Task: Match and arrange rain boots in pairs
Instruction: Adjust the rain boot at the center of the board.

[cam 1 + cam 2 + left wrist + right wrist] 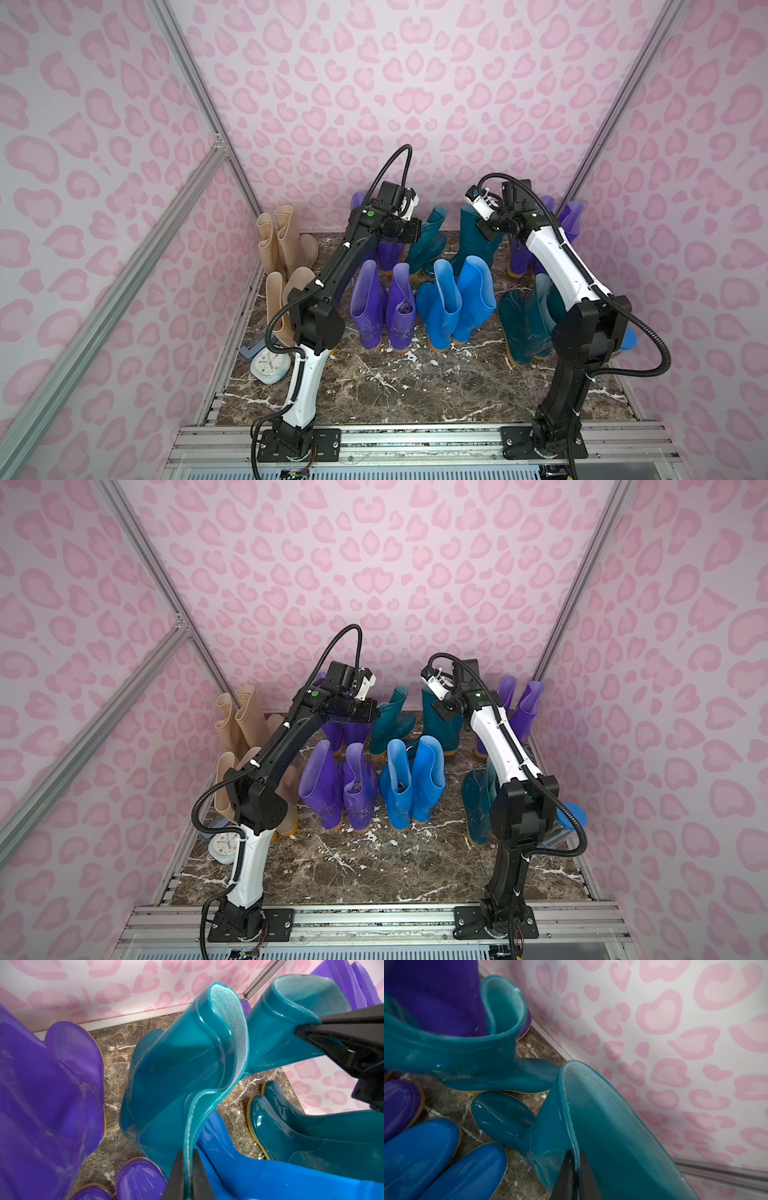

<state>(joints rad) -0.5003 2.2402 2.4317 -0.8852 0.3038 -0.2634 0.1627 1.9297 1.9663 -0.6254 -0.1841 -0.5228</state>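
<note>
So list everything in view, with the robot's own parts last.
beige boots: four, beige, along the left wall.
purple boots: six, purple; two front middle, two at the back behind the left arm, two back right.
blue boots: two, bright blue, front middle.
back teal boots: two, dark teal, middle of the back row.
front teal boots: two, dark teal, front right.
alarm clock: one, pale, front left floor.
blue disc: one, blue, front right, mostly hidden.
left claw: one, black, shut on a back teal boot's rim.
right claw: one, black, shut on the other back teal boot's rim.
</note>
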